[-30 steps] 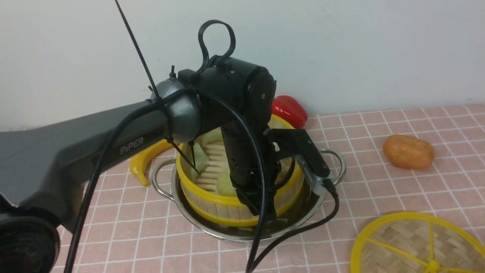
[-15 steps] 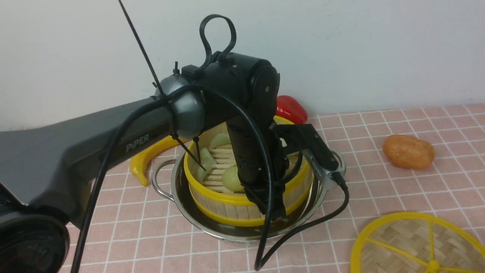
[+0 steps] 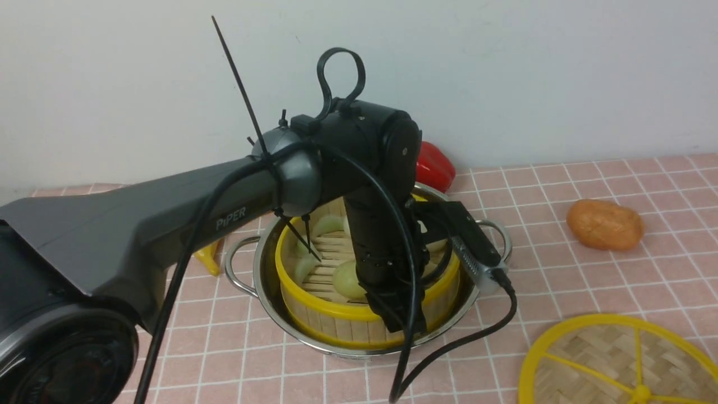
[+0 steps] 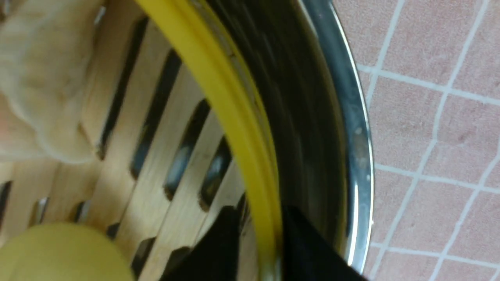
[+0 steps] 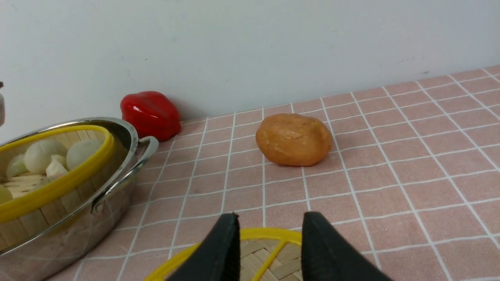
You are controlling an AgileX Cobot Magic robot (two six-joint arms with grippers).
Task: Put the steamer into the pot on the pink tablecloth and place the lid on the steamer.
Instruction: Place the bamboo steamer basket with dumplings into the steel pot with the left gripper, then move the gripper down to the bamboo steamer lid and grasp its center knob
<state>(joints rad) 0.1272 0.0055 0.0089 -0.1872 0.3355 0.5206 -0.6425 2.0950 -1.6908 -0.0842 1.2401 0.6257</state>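
Note:
The steamer (image 3: 336, 328), a bamboo basket with yellow rims and pale buns, sits level inside the shiny pot (image 3: 257, 280) on the pink tablecloth (image 3: 561, 280). My left gripper (image 4: 261, 210) reaches down over the steamer's near right side. Its black fingers straddle the yellow rim (image 4: 234, 101), slightly parted, with a thin gap showing on the inner side. The lid (image 3: 594, 365), a flat woven disc, lies on the cloth at the front right. My right gripper (image 5: 269, 218) hovers open on the near side of the lid and holds nothing.
A red pepper (image 3: 435, 163) lies by the wall behind the pot. An orange potato-like toy (image 3: 604, 224) sits to the right, and a yellow curved toy (image 3: 207, 258) peeks out from under the left arm. The wall runs close behind.
The steamer has dropped from a tilt above the pot to sit level inside it. My left arm came down with it and its fingers have parted. The lid has not moved.

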